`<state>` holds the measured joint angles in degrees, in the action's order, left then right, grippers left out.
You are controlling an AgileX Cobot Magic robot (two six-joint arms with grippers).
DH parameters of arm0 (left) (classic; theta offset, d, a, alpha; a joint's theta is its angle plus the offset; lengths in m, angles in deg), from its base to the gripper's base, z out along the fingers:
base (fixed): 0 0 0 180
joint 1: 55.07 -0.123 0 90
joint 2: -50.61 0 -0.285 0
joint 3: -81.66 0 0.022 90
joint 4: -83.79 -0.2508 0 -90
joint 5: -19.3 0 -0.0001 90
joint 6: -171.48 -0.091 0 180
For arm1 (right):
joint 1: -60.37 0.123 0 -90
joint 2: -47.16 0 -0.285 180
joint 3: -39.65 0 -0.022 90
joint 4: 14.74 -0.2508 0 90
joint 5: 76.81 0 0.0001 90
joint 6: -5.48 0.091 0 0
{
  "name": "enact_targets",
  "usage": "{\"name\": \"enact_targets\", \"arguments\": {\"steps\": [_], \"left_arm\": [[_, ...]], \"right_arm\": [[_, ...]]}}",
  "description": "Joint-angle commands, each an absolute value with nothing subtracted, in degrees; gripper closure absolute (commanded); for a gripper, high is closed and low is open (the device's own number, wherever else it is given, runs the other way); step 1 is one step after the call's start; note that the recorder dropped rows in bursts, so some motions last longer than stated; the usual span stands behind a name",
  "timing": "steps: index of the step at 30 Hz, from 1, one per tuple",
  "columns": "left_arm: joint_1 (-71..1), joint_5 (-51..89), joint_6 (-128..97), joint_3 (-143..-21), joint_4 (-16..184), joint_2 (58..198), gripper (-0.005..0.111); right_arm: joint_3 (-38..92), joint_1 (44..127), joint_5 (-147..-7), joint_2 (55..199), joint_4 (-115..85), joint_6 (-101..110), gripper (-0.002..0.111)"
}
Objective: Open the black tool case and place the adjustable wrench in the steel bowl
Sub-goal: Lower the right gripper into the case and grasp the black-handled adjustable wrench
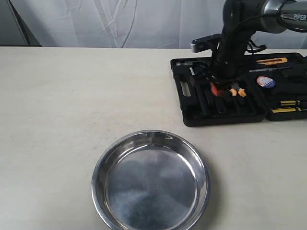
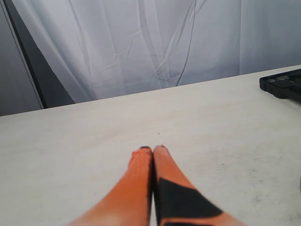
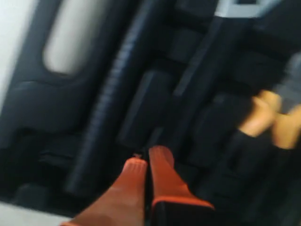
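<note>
From my station I count one steel bowl (image 1: 96, 178), one black tool case (image 1: 225, 120) and two grippers, all on a pale counter (image 1: 57, 105). The bowl sits bottom centre of the exterior frame: wide, shallow, shiny, with a rolled rim and a flat bottom, nothing in it. The case lies open at the upper right, only slightly apart from the bowl, its moulded black tray showing one orange utility knife (image 1: 272, 61), one round tape measure (image 1: 265, 82), two yellow-and-black screwdrivers (image 1: 288, 102) and one pair of orange-handled pliers (image 1: 237, 92). The right gripper (image 3: 143, 161) hangs low over the left part of that tray, beside the carry-handle cutout, its orange jaws pressed together with nothing between them. Long black handles lie in the slots under it, but the wrist picture is blurred and I cannot tell which of them is the adjustable wrench. The left gripper (image 2: 153, 149) hovers over bare counter with its jaws pressed together too.
</note>
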<state>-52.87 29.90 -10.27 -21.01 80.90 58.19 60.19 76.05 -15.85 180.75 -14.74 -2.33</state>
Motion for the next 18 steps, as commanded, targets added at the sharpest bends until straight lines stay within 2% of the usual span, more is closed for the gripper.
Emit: {"name": "enact_targets", "arguments": {"steps": [1,5,8,11,16,18], "left_arm": [[-52.63,29.66,-10.24,-21.12,81.08,58.39,0.106],[-52.63,29.66,-10.24,-21.12,81.08,58.39,0.106],[-52.63,29.66,-10.24,-21.12,81.08,58.39,0.106],[-52.63,29.66,-10.24,-21.12,81.08,58.39,0.106],[-52.63,29.66,-10.24,-21.12,81.08,58.39,0.106],[-52.63,29.66,-10.24,-21.12,81.08,58.39,0.106]], "right_arm": [[60.41,75.73,-21.23,180.27,9.28,21.68,0.108],[60.41,75.73,-32.53,180.27,15.50,27.01,0.108],[60.41,75.73,-39.11,180.50,10.40,19.50,0.108],[60.41,75.46,-38.67,180.61,2.54,11.28,0.108],[60.41,72.91,-37.39,181.56,-9.31,11.21,0.108],[60.41,71.52,-36.38,182.38,-14.13,9.79,0.103]]}}
